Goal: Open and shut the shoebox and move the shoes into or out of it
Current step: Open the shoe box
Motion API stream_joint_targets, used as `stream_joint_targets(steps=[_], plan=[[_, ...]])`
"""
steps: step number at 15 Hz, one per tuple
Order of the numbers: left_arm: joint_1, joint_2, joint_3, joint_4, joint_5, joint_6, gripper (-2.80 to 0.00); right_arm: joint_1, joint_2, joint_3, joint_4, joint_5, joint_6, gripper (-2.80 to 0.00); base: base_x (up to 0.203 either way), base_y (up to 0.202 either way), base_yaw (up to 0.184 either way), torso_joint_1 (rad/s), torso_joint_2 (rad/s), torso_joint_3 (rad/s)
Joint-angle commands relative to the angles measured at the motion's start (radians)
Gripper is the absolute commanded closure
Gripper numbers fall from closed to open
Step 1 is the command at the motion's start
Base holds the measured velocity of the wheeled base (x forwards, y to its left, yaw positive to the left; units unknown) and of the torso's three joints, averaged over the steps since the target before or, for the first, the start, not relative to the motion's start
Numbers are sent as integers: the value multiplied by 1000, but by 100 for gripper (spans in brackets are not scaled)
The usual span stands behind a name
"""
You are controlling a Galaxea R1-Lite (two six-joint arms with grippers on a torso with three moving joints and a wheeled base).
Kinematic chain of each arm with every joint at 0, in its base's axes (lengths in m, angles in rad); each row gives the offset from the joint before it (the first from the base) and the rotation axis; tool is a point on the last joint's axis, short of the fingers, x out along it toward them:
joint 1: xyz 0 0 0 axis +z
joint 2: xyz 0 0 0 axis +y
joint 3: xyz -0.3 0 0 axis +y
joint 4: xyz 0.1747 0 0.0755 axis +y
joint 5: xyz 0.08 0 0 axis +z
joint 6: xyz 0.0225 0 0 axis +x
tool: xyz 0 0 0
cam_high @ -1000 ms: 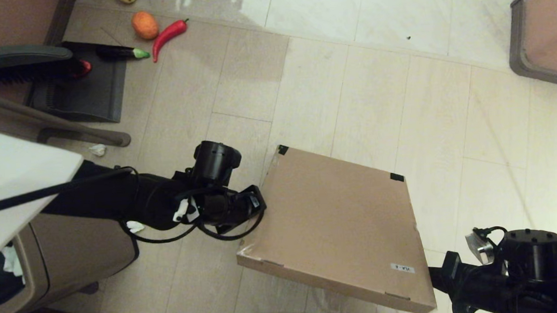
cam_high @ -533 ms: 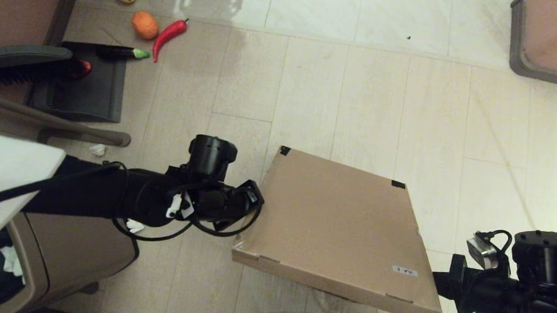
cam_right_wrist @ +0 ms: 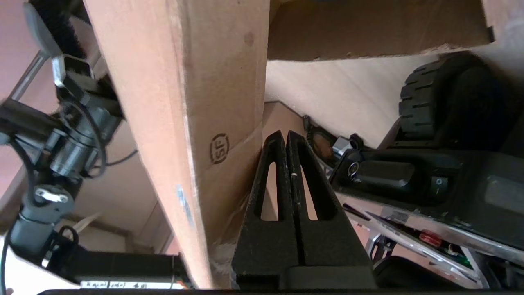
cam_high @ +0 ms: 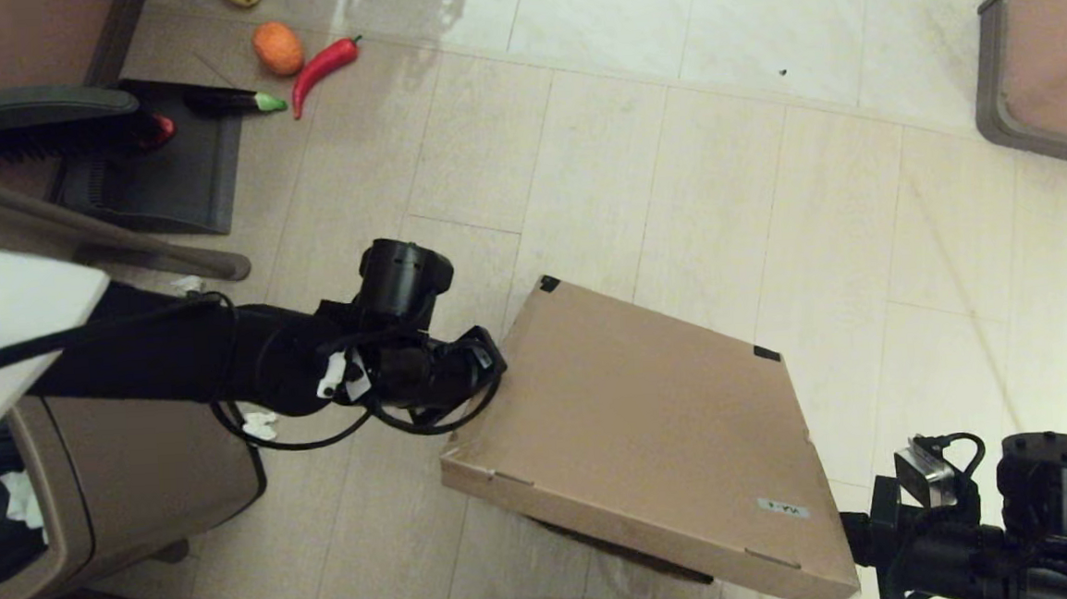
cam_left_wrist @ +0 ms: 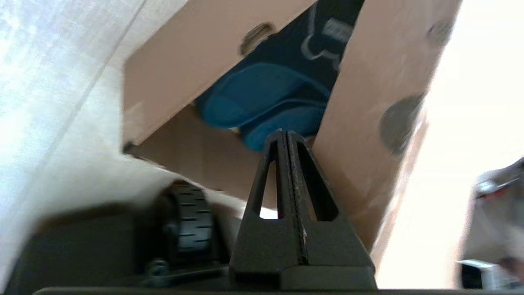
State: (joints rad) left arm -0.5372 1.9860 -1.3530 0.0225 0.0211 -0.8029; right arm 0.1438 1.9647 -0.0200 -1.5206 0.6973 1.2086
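The shoebox (cam_high: 639, 437) sits on the tiled floor (cam_high: 672, 143) in front of the robot, its lid raised on the near side so a dark gap shows beneath the front edge. Black tape marks the two far lid corners; a small white label (cam_high: 783, 508) lies near the front right corner.

The left gripper (cam_high: 487, 367) is at the box's left edge. Its fingers (cam_left_wrist: 285, 155) are pressed together, holding nothing, their tips set in the gap between lid and base. Through that opening the shoes (cam_left_wrist: 266, 102) are visible inside the box, blue, with a white-outlined patch on a strap.

The right gripper (cam_right_wrist: 285, 139) is low at the box's near right corner. Its fingers are likewise closed on nothing, lying beside the lid's side wall.

A tan trash bin (cam_high: 110, 492) stands at the left. A red chilli (cam_high: 323, 67) and an orange fruit (cam_high: 277, 47) lie well apart from the box.
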Motion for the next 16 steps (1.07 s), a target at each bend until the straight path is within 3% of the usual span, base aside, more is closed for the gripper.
stream_joint_targets(steps=[1, 4, 7, 12, 16], plan=[[0, 10, -76, 40, 0, -48, 0, 0, -4, 3, -9, 5, 8, 0, 0, 0, 0, 0, 0, 0], [6, 11, -101, 47, 3, -79, 0, -1, -6, 3, -9, 5, 9, 0, 0, 0, 0, 0, 0, 0], [11, 1, -110, 39, 46, -82, 0, 0, -6, 2, -9, 5, 11, 0, 0, 0, 0, 0, 0, 0], [68, -23, -178, 37, 73, -131, 0, -1, -20, -3, -9, 5, 16, 0, 0, 0, 0, 0, 0, 0], [145, -51, -175, 49, 77, -167, 0, -9, -84, -22, -9, 5, 121, 0, 0, 0, 0, 0, 0, 0]])
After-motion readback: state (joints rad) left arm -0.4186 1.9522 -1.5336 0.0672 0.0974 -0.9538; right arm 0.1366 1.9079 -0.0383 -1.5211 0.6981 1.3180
